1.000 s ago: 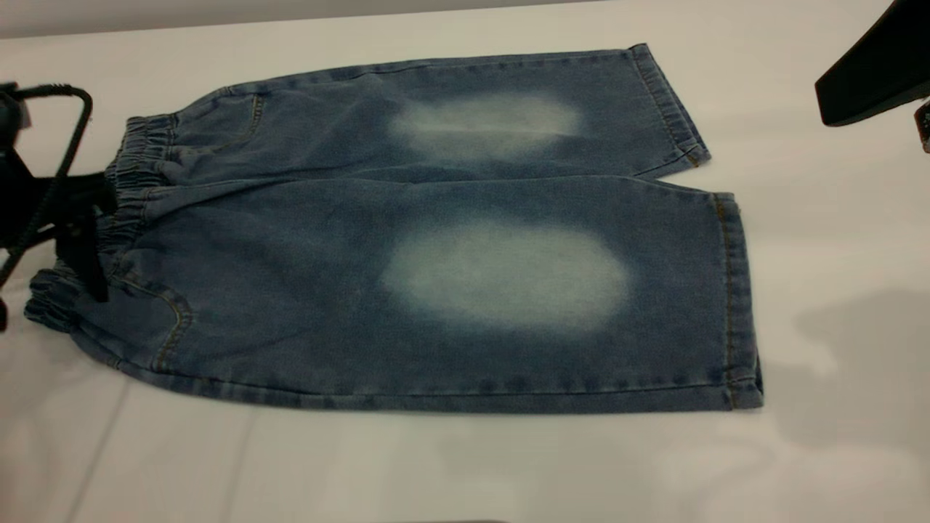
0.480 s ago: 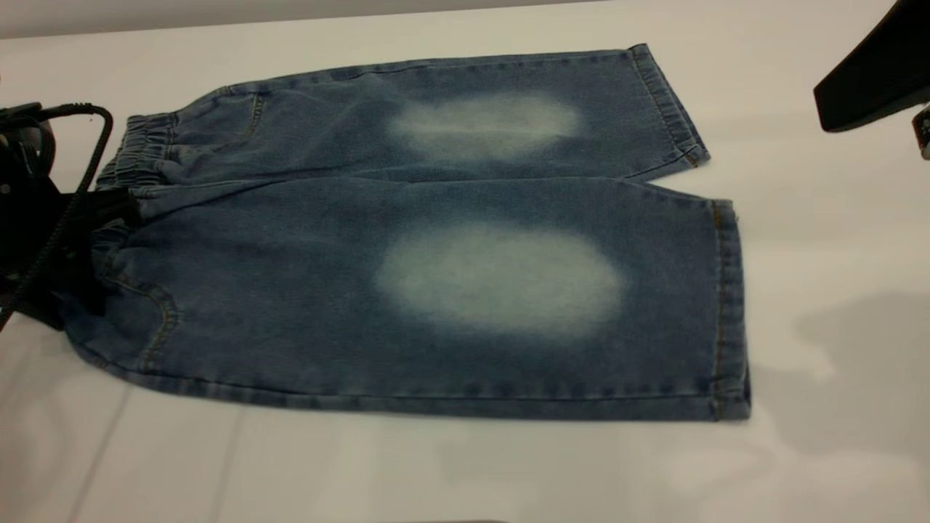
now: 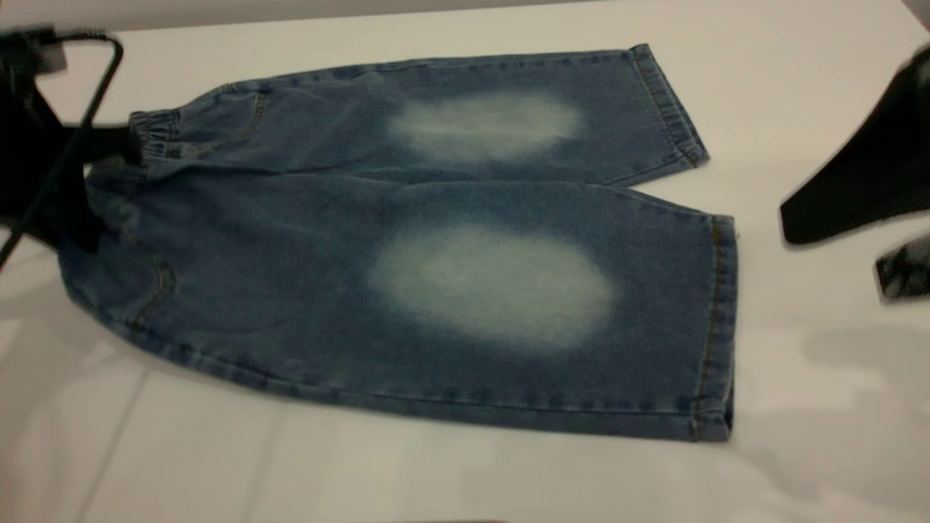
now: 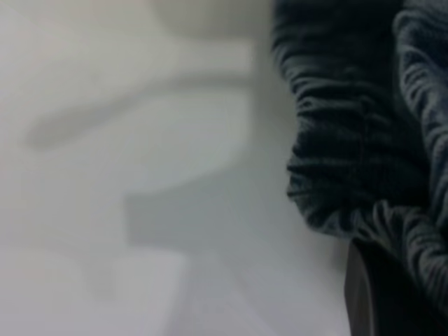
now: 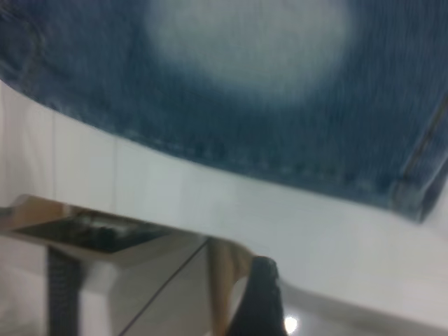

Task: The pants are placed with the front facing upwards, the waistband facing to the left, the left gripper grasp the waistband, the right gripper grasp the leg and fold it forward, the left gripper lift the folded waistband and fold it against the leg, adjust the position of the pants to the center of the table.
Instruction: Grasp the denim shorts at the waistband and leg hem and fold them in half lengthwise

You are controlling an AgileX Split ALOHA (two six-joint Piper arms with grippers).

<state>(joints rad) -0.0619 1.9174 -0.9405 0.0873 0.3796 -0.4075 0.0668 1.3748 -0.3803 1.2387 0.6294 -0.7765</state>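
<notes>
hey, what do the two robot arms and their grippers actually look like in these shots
Both are black. The left gripper, a dark claw at the exterior view's left edge, has a thin black cable arching over it; its wrist view shows one smooth black finger. The right gripper appears as a broad, tapered black wedge at the right edge, with a small grey-black part below it. No markings are readable.
</notes>
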